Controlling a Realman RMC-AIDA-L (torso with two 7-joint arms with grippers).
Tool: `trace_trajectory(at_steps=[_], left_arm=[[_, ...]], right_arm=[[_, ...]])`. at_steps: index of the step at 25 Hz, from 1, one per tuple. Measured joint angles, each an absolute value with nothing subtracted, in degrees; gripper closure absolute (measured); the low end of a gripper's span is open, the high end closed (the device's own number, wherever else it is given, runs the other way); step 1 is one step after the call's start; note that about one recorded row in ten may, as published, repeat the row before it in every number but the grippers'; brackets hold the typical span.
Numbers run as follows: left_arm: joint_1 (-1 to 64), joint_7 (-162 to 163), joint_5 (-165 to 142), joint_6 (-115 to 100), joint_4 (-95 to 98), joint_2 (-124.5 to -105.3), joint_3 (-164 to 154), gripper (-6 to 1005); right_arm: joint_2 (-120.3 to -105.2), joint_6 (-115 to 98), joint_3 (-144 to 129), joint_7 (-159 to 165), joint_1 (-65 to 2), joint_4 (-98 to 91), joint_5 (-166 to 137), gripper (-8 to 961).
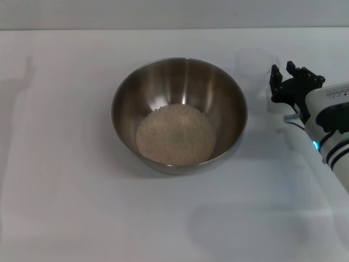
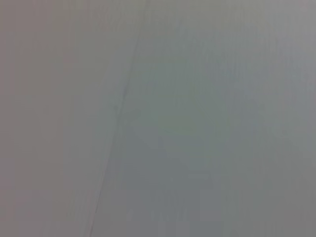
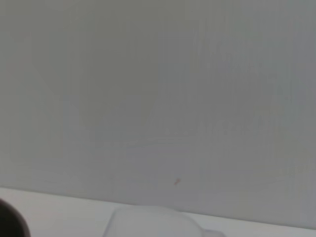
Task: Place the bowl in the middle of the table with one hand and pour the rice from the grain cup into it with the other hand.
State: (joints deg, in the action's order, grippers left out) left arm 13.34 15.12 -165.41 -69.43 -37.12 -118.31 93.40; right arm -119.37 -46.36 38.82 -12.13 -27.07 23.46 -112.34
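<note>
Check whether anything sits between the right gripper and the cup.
Nothing visible does. The right gripper is right beside the cup, which stands upright on the table to the right of the bowl. The rice is already in the bowl. The left gripper is out of view.

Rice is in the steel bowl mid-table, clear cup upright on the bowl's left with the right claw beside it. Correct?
Not quite. The head view shows the clear plastic grain cup upright on the right of the round stainless-steel bowl, not the left. The off-white rice is in the bowl and the right claw is beside the cup.
</note>
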Motion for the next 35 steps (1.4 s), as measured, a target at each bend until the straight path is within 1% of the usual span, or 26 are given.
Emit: trace_trajectory(at_steps=[5, 9, 11, 12, 13, 15, 17, 18, 19, 20, 21, 22, 26, 30, 35], left_arm=[[13.2, 15.1, -165.4, -69.4, -37.3, -118.3, 93.3, 159], [12.9, 15.0, -165.4, -69.4, -37.3, -118.29, 93.3, 159], [12.3, 14.4, -165.4, -69.2, -37.3, -118.28, 93.3, 159], [12.3, 14.4, -165.4, -69.2, -37.3, -118.28, 93.3, 159], [12.1, 14.4, -165.4, -69.1, -37.1, -118.24, 93.4, 159], [12.1, 14.4, -165.4, -69.1, -36.8, -118.22, 93.4, 159], [12.0, 14.3, -165.4, -69.1, -36.2, -118.21, 93.4, 159], [12.0, 14.3, -165.4, -69.2, -35.0, -118.21, 93.4, 159], [12.0, 14.3, -165.4, -69.2, -35.0, -118.21, 93.4, 159], [12.0, 14.3, -165.4, -69.2, -34.5, -118.2, 93.4, 159], [12.0, 14.3, -165.4, -69.5, -33.5, -118.21, 93.4, 159], [12.0, 14.3, -165.4, -69.5, -33.5, -118.21, 93.4, 159], [11.7, 14.3, -165.4, -70.9, -30.8, -118.42, 93.3, 159], [11.4, 14.5, -165.4, -71.8, -30.0, -118.54, 92.8, 159], [11.1, 14.1, -165.4, -72.0, -29.7, -118.52, 92.5, 159]], right_arm=[[-119.39, -49.0, 36.1, -12.1, -25.5, 23.0, -112.4, 650], [-119.36, -54.7, 32.8, -12.1, -23.0, 22.9, -112.4, 656], [-119.23, -65.3, 30.5, -12.1, -19.8, 23.1, -112.4, 659], [-119.23, -65.3, 30.5, -12.1, -19.8, 23.1, -112.4, 659], [-119.18, -72.2, 30.2, -12.0, -18.4, 23.2, -112.4, 659], [-119.16, -75.0, 30.3, -11.6, -18.4, 23.1, -112.4, 658], [-119.1, -78.5, 30.6, -9.4, -19.6, 22.0, -112.4, 653], [-119.02, -79.8, 30.6, -5.2, -22.4, 19.4, -112.4, 648], [-119.02, -79.8, 30.6, -5.2, -22.4, 19.4, -112.4, 644], [-119.02, -80.0, 30.5, -1.7, -24.8, 16.9, -112.4, 639], [-119.05, -80.1, 30.5, 3.6, -28.7, 13.2, -112.4, 634], [-119.05, -80.1, 30.5, 3.6, -28.7, 13.2, -112.4, 613], [-119.0, -80.5, 30.8, 5.8, -36.0, 9.9, -112.3, 530], [-119.0, -81.3, 31.0, 5.5, -38.1, 8.7, -111.9, 446], [-119.0, -81.5, 31.3, 4.7, -40.5, 7.2, -111.8, 402]])
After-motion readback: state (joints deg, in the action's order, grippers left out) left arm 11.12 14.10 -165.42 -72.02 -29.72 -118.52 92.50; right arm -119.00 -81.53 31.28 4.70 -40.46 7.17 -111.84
